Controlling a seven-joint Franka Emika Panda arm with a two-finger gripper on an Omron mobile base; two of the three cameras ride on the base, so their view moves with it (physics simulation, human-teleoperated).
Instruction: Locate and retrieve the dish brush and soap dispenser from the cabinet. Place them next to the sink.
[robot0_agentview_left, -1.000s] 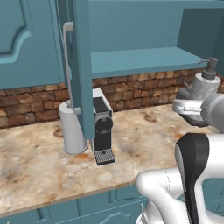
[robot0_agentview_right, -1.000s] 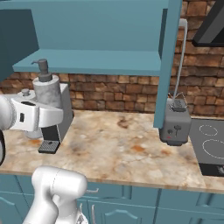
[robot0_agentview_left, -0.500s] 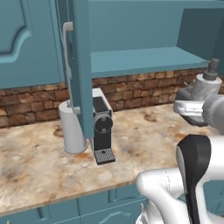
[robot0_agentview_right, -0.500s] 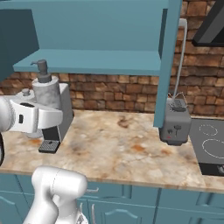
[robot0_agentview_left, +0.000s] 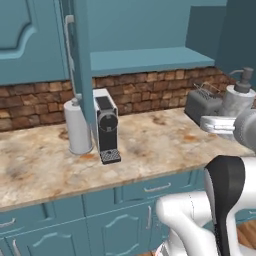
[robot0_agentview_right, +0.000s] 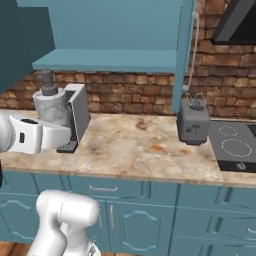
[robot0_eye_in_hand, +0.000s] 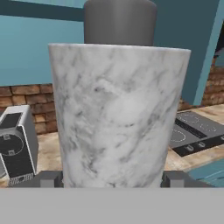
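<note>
Left base view: the paper-towel roll (robot0_agentview_left: 79, 127), coffee machine (robot0_agentview_left: 106, 127) and toaster (robot0_agentview_left: 202, 102) are seen shifted in frame since a second ago, the camera having moved with the base. At right, the soap dispenser (robot0_agentview_left: 237, 97) is carried clear of the cabinet (robot0_agentview_left: 150, 30), over the counter (robot0_agentview_left: 150, 145), as before. In the hand view, the gripper (robot0_eye_in_hand: 111, 180) is spread wide, clamped on its marble body.
</note>
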